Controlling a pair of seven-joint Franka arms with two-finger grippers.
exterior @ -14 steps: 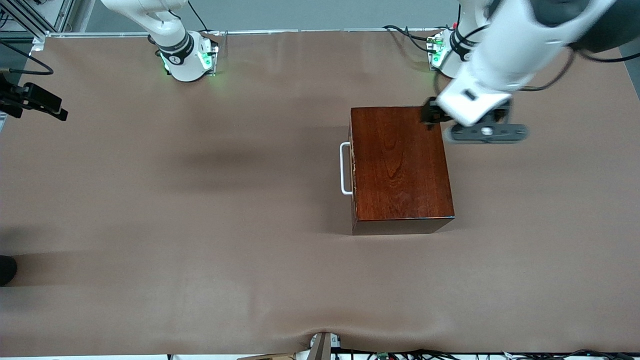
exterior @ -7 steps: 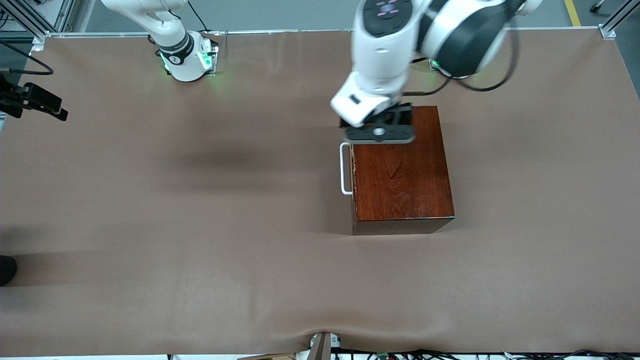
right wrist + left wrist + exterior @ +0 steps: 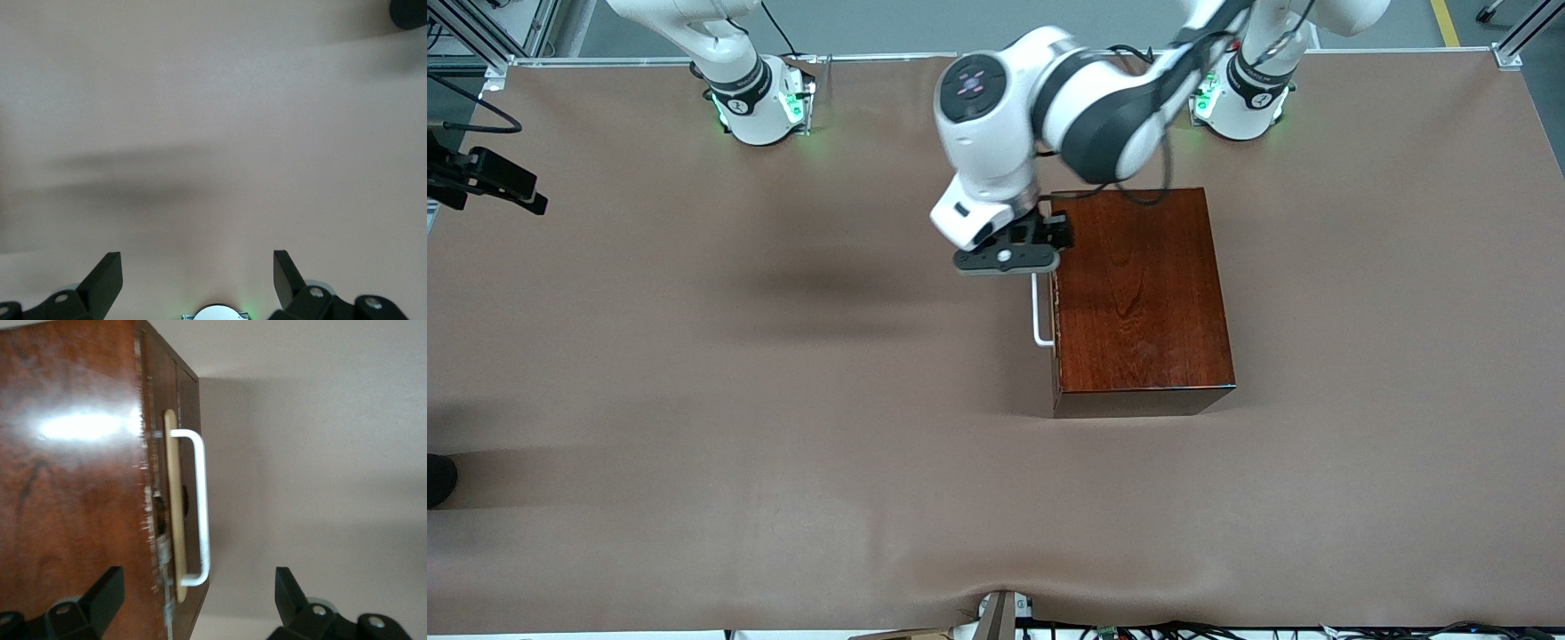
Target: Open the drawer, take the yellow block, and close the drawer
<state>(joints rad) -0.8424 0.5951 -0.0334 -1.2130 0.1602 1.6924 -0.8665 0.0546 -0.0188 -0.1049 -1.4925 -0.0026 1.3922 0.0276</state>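
Centrally on the brown tabletop (image 3: 783, 427) sits a glossy reddish-brown wooden box (image 3: 1138, 293), toward the left arm's end. Its drawer (image 3: 183, 520) is shut, flush with the box face that looks toward the right arm's end of the tabletop. A white U-shaped bar handle (image 3: 1039, 311) sticks out from that face; a strip of pale wood shows along the drawer edge in the left wrist view. What lies inside the drawer is hidden, and the yellow block is not visible in any view.

From its base at the robots' edge of the tabletop, the left arm bends across above the box's corner, wrist pointing down. The left gripper (image 3: 1007, 258) hangs over the end of the handle farther from the front camera, just beside the box's front face. Its jaws are spread wide; in the left wrist view one fingertip (image 3: 107, 590) sits over the box top and the other over bare tabletop, with the handle between them, untouched.

The right arm waits. The right gripper (image 3: 197, 277), seen in its own wrist view, hangs over bare tabletop with jaws spread wide, pinching nothing.
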